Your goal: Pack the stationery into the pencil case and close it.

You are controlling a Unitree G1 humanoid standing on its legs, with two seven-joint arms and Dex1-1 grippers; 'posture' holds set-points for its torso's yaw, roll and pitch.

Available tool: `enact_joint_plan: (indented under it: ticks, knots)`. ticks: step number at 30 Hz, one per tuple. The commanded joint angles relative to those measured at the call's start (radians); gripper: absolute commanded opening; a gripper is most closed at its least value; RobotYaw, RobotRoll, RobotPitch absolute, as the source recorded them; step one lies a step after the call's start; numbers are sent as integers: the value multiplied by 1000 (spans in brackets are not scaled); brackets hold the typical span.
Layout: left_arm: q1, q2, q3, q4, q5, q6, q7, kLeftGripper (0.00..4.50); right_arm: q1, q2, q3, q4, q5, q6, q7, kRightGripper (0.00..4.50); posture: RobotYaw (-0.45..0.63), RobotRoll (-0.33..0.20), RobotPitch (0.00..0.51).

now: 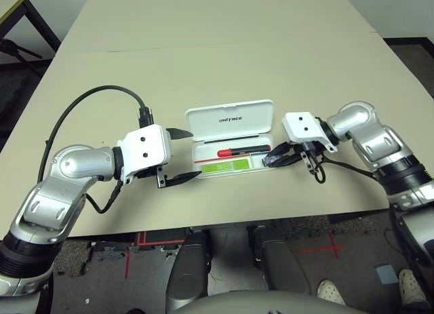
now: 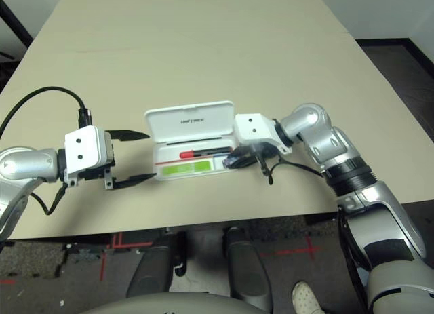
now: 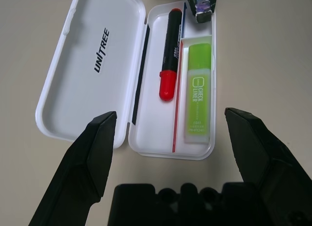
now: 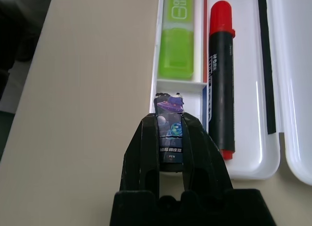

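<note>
Dark block (image 4: 169, 123) clenched in right tool (image 4: 170, 138), over pencil case (image 1: 264, 166) end compartment; left tool (image 1: 182, 156) released.

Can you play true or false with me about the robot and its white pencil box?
1. The pencil case is shut. False: its lid stands open.
2. The green highlighter lies in the tray. True.
3. The red-capped marker lies on the table outside the case. False: it lies in the tray beside the highlighter.
4. The right gripper holds the small dark block at the tray's end. True.
5. The left gripper is squeezing the highlighter. False: its fingers stand wide apart, holding nothing.
</note>
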Motion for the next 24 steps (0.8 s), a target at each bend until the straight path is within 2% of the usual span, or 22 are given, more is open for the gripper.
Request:
enact_joint_plan:
  ticks: [1, 4, 14, 16, 21, 24]
  knots:
    - [10, 10, 0, -8, -1, 3, 2, 4500, 14, 12, 6, 6, -11, -19, -10, 351, 64, 0, 188]
    - [10, 11, 0, -6, -1, 1, 0, 4500, 17, 19, -1, 4, -12, -23, -22, 351, 62, 0, 189]
    - [13, 13, 5, 1, 0, -4, -2, 4500, 6, 4, -82, -40, 76, 68, -27, 3943, 60, 0, 187]
    - [16, 14, 7, 3, 0, -5, -2, 4500, 6, -7, -105, -60, 107, 103, -17, 4439, 62, 0, 185]
    - [37, 9, 43, 17, -21, 16, 9, 4500, 33, -101, -229, -137, 245, 278, 0, 4439, 58, 0, 182]
    - [55, -1, 77, 39, -47, 34, 11, 4500, 67, -143, -293, -139, 288, 334, -23, 4439, 53, 0, 180]
